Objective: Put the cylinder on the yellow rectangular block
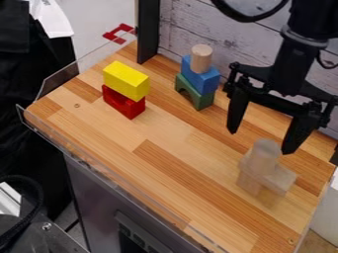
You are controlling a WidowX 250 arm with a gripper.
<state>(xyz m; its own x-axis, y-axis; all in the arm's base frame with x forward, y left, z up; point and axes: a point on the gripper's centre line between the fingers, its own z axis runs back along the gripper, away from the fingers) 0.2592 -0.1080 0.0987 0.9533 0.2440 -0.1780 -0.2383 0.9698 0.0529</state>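
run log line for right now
gripper open; wooden cylinder on blue block; pale cylinder on pale block; yellow block atop red block; placement not done

Counter (161, 128): smooth wood, slight sheen. Yellow block (125, 80), 11 o'clock: smooth, matt. Cylinder (201, 59), 1 o'clock: matt bare wood. Gripper (259, 142), 3 o'clock: matt. Guard (72, 66), 10 o'clock: clear, glossy plastic. Wall (188, 24), 12 o'clock: rough-looking wood planks. 9 o'clock: matt black cloth (20, 113).

From above the front of the worktop (165, 133), the camera peers down at a slant towards the plank wall (188, 22), near enough that the worktop, set askew, takes up most of its view.
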